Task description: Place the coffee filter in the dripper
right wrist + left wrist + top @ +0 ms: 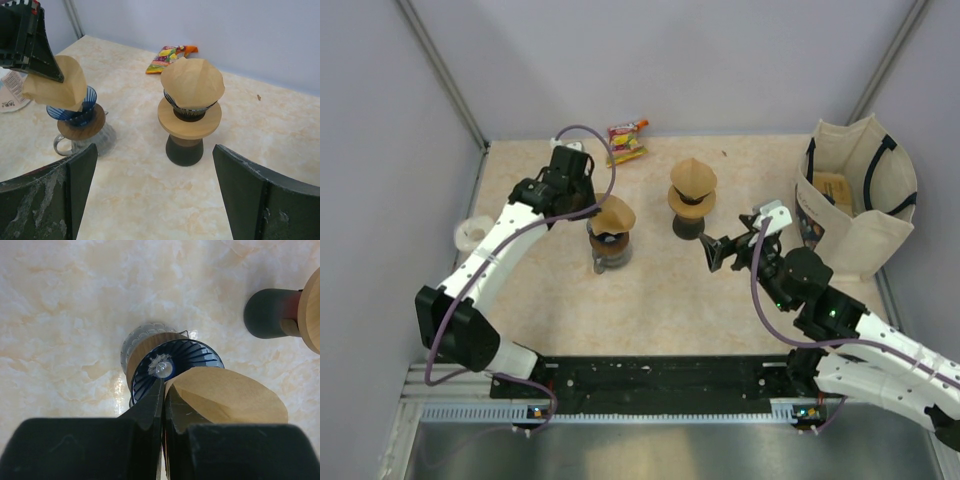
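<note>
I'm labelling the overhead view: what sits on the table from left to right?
White round object → blue dripper with the coffee filter over it → second dripper, already lined → canvas bag. Snack packet omitted: it overlaps the blue dripper.

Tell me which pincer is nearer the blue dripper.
Left. The left pincer is above the blue dripper, shut on a filter at its rim; the right pincer is open, off to the side by the other dripper.
</note>
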